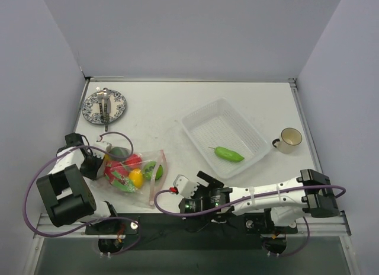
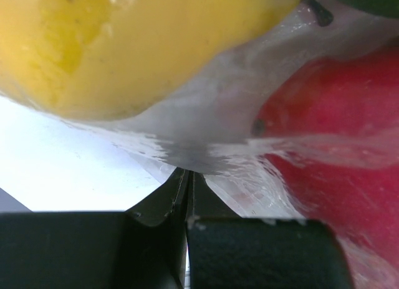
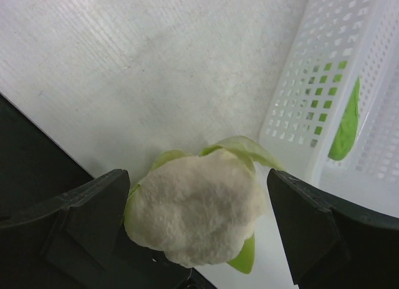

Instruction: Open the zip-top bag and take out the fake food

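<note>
Pinches a fold of the zip-top bag [image 1: 142, 189] in the left claw [image 2: 187, 183], tips pressed flat together. Shows a yellow piece [image 2: 124, 40] and a red piece [image 2: 336, 146] inside the film, right ahead of those tips. Sees the white, green-leaved cauliflower [image 3: 193, 214] between the spread fingers [image 3: 93, 220] of the right claw [image 3: 198, 189], outside the bag. Has the mesh tray [image 3: 324, 65] ahead and right of that claw, a green pod [image 1: 228, 154] lying in it
</note>
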`<move>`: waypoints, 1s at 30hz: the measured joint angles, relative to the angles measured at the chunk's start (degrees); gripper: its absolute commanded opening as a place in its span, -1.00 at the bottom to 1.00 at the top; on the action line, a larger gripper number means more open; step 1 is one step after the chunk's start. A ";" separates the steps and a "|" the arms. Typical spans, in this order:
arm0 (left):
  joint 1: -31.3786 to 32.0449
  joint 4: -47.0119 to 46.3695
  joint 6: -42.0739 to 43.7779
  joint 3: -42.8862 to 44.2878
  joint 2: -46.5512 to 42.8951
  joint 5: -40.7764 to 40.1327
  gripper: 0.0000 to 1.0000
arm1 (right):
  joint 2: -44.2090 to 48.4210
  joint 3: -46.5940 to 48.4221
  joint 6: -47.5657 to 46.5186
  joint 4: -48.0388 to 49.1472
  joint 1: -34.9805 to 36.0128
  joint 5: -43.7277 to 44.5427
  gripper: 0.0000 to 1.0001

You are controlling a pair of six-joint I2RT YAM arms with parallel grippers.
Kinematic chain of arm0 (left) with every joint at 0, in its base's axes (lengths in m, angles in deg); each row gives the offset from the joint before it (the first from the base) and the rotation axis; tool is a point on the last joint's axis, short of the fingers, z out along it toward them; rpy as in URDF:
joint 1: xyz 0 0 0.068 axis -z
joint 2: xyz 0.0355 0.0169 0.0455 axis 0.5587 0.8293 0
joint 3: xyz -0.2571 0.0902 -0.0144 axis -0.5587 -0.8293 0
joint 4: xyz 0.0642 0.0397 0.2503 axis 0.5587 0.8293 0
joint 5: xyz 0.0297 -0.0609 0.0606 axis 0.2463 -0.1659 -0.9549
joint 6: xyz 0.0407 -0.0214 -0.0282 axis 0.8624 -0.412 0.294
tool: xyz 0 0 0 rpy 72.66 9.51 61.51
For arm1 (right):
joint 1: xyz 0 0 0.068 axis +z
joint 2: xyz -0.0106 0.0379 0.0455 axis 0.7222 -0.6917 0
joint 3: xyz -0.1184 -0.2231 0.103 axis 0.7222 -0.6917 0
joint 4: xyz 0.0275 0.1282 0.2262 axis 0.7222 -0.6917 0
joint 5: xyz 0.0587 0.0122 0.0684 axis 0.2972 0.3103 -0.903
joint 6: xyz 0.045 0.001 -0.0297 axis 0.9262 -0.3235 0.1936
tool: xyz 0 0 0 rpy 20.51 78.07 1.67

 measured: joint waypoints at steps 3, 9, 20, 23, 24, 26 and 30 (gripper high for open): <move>-0.02 0.00 0.15 -0.13 -0.15 0.04 -1.00 | 0.28 1.05 2.75 -2.78 0.13 1.66 1.00; 0.00 0.24 0.55 -0.50 -0.76 0.44 -1.00 | 3.48 1.05 9.14 -8.00 0.11 2.19 1.00; -0.02 2.03 0.55 -0.55 -1.57 1.11 -1.00 | 5.16 4.04 21.40 -18.38 -0.15 1.09 1.00; -0.02 2.54 0.55 -0.55 -1.70 1.29 -1.00 | 5.11 4.24 25.64 -20.96 -0.11 -1.90 1.00; -0.02 2.62 0.55 -0.55 -1.70 1.38 -1.00 | 5.09 4.17 26.77 -21.40 -0.09 -2.97 1.00; -0.02 2.89 0.52 -0.52 -1.70 1.57 -1.00 | 5.01 3.69 28.41 -21.57 -0.11 -4.61 1.00; 0.00 3.58 0.52 -0.52 -1.73 1.99 -1.00 | 3.78 0.50 29.81 -20.24 -1.25 -7.54 1.00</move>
